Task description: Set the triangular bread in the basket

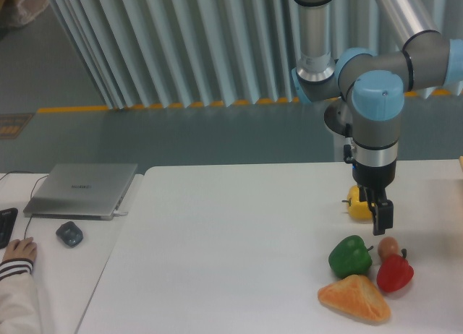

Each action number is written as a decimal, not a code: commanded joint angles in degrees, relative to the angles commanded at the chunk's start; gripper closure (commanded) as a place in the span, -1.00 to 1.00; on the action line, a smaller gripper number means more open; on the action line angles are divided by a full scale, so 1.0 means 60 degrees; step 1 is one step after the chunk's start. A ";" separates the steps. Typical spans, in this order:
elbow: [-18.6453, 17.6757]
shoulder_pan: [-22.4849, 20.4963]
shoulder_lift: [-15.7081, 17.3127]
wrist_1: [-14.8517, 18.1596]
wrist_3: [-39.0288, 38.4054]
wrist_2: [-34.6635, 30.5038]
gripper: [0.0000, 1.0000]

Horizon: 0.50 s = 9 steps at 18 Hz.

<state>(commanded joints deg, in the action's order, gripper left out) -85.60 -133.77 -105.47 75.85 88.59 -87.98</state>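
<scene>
At the far left edge, a person's hand (17,249) in a striped cuff rested on a side desk (65,276), beside a dark keyboard corner (6,225). Just right of it lay a grey mouse (69,233), and behind that a closed silver laptop (82,189).

The white table (217,262) began right of the laptop. Its left and middle parts carried nothing, a broad open stretch running from the near edge to the far edge; all the objects were crowded toward the right side, near the frame's right border.

There, a green bell pepper (351,256) stood just above the triangular bread (354,298), which lay flat near the table's front right, well apart from the end effector. The bread's long axis ran roughly left to right, tilted slightly down toward the right, with its peak pointing up toward the green pepper and its paler face turned upward. Right of the bread sat a red bell pepper (394,273), touching or nearly touching a small brownish egg-like item (388,246) behind it.

Further back, a yellow bell pepper (358,204) was partly hidden by the arm's end effector (381,224), which hung pointing down above the table, between the yellow pepper and the egg-like item. It held nothing; the fingers overlapped from this angle, so how far apart they stood could not be told.
</scene>
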 joint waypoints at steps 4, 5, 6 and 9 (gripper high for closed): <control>-0.0220 -0.0088 0.0191 -0.0337 0.0248 0.0044 -1.00; -0.0250 -0.0088 0.0191 -0.0439 0.0394 0.0044 -1.00; -0.0308 -0.0102 0.0191 -0.0541 0.0352 0.0044 -1.00; -0.0411 -0.0117 0.0206 -0.0820 0.0322 0.0146 -1.00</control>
<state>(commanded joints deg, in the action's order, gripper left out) -88.07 -134.47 -104.24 70.93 90.53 -87.10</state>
